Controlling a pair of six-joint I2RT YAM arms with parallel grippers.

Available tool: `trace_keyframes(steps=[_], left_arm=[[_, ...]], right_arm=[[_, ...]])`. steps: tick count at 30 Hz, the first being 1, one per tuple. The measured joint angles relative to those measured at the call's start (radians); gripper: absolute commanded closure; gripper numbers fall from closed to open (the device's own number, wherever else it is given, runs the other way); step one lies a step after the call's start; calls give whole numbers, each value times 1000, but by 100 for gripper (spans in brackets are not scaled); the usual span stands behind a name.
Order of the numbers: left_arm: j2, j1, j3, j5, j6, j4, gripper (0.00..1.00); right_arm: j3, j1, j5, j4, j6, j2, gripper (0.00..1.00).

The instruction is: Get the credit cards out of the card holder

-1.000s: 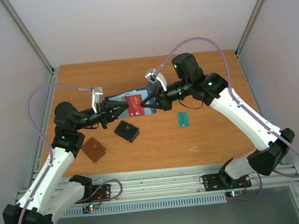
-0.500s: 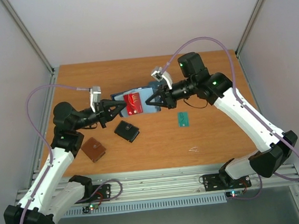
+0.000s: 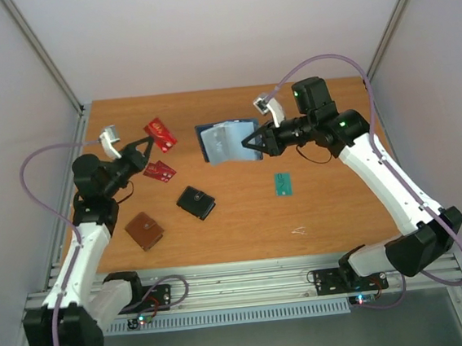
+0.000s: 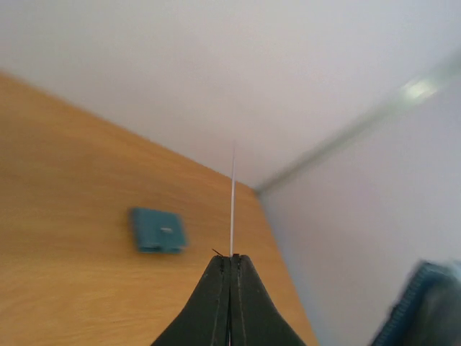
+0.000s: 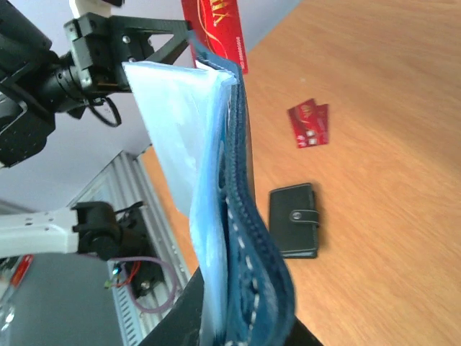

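The left hand [image 3: 146, 143] is pinched shut on a red rectangular card [image 3: 161, 133], over the far left of the desk [image 3: 245, 229]. Well apart to its right, the right hand [image 3: 250, 143] clamps the open navy-blue folding card holder [image 3: 224, 141].

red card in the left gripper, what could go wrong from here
The left gripper pinches the red plastic card by one edge only, so it could twist or slip out. The dark navy folding card holder is gripped at one edge by the right gripper; it might sag or drop.
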Motion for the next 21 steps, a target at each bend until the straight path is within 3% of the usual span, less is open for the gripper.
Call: trace_keyframes(steps=[5, 9, 21], left_arm=[[161, 108, 13, -196, -180, -116, 100], [279, 116, 51, -281, -276, -192, 100], [673, 114, 225, -382, -414, -286, 100]], right_arm=[[8, -30, 26, -2, 28, 26, 99], [44, -30, 23, -1, 30, 86, 99], [302, -72, -83, -45, 19, 386, 99]])
